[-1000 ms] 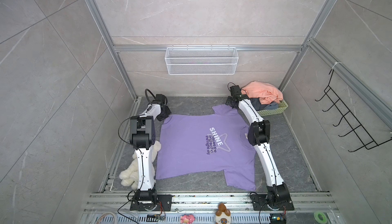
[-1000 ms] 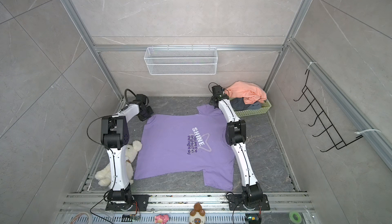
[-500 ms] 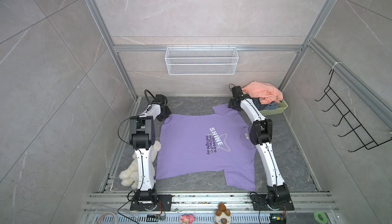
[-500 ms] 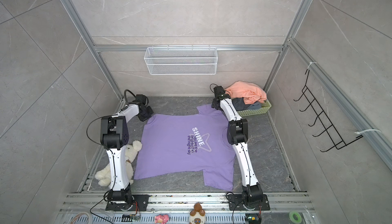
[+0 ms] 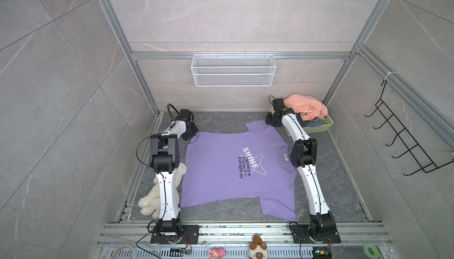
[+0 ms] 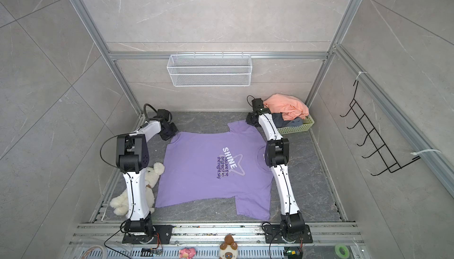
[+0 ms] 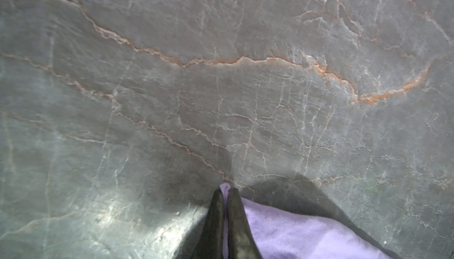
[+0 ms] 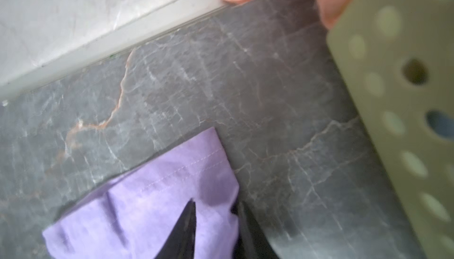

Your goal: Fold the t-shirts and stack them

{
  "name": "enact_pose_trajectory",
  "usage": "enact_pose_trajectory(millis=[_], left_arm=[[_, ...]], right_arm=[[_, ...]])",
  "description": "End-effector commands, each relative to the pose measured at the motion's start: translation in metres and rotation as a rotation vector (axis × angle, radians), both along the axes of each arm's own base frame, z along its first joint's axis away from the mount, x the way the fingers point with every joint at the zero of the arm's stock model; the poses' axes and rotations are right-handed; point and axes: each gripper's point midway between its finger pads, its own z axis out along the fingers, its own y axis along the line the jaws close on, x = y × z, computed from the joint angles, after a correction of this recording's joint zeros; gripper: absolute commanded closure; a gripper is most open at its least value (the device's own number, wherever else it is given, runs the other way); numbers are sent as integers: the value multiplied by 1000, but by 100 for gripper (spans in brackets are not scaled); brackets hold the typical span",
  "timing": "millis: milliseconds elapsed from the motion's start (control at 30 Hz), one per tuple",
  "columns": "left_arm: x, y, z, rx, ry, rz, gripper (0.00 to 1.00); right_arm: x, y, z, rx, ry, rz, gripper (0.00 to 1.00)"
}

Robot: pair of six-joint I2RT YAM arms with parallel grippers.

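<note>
The left hand (image 7: pixel 225 191) is pinched tight on a corner of the purple shirt (image 5: pixel 228 171), with cloth showing between its tips. The shirt lies spread flat on the counter (image 5: pixel 221 120), reaching from that hand across to the right hand (image 8: pixel 215 205). The right hand's fingers (image 8: pixel 188 225) stand narrowly apart astride a sleeve edge; whether they grip it I cannot tell. Just beside the right hand, a basket (image 5: pixel 319 127) holds an orange shirt (image 5: pixel 307 106).

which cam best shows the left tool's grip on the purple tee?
Left wrist view: left tool shut on the purple tee, cloth peeking between the tips. In both top views the wrist hides the tips. Right wrist view misses it.
</note>
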Motion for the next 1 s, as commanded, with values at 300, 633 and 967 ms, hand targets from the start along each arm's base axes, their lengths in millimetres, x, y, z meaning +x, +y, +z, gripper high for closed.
enact_pose_trajectory(millis=[300, 633, 967], left_arm=[[-12, -7, 7, -66, 21, 22, 100], [-15, 7, 57, 21, -121, -22, 100], [-35, 12, 76, 85, -172, -80, 100]], right_arm=[[-6, -12, 43, -121, -49, 43, 100], [-25, -22, 77, -190, -55, 94, 100], [-59, -32, 84, -214, -51, 98, 100]])
